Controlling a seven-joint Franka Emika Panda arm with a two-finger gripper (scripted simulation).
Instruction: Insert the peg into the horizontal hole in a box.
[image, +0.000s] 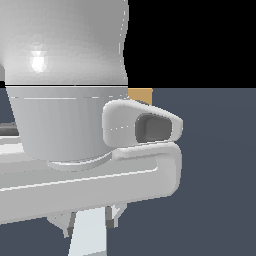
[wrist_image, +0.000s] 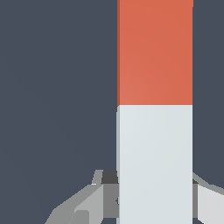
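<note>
In the wrist view the peg (wrist_image: 155, 109) fills the middle, one part orange-red and the other pale grey-white. My gripper (wrist_image: 151, 181) is shut on the pale part, with a grey finger (wrist_image: 89, 201) pressed against each side. In the exterior view the arm's white body hides most of the scene. Only a corner of the tan box (image: 141, 95) shows behind it. The hole is hidden. Under the arm, the gripper (image: 90, 222) holds the peg's pale part (image: 90, 237).
The dark blue-grey floor (image: 220, 165) spreads across the exterior view's right. The arm's white link (image: 65, 75) and hand (image: 100, 175) block the exterior view's left and middle. No other objects show.
</note>
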